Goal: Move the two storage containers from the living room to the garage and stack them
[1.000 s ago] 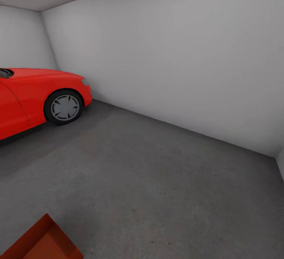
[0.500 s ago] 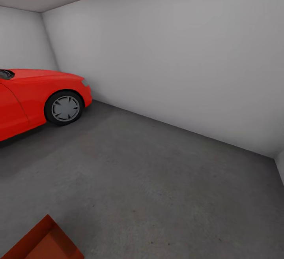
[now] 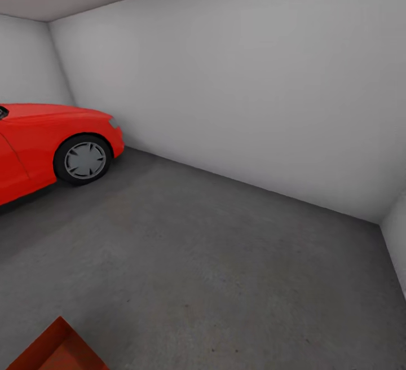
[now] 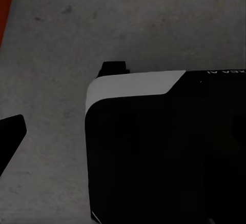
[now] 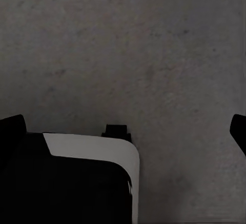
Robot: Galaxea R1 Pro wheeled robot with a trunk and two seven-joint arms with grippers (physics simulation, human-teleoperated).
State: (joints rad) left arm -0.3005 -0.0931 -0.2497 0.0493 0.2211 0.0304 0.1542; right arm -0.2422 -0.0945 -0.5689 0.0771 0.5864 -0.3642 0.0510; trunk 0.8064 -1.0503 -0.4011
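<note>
The robot stands in the garage, where the head view looks across the dark grey floor (image 3: 214, 257) to plain white walls (image 3: 254, 93) that meet in corners at the far left and at the right. The front of a red car (image 3: 39, 136) with a grey-spoked wheel (image 3: 84, 160) sits at the left, close to the back wall. One orange-red storage container (image 3: 53, 350) shows as a corner at the bottom left edge of the head view, resting low and near the robot on its left side. In the left wrist view a strip of the same orange-red shows at a corner of the frame, apart from the left pincer (image 4: 123, 131), of which one dark fingertip shows at the frame's edge beside the robot's black-and-white body; whether it is spread cannot be told. The right pincer (image 5: 128, 126) hangs over bare floor with its two dark fingertips far apart at opposite edges, spread wide and empty.
</note>
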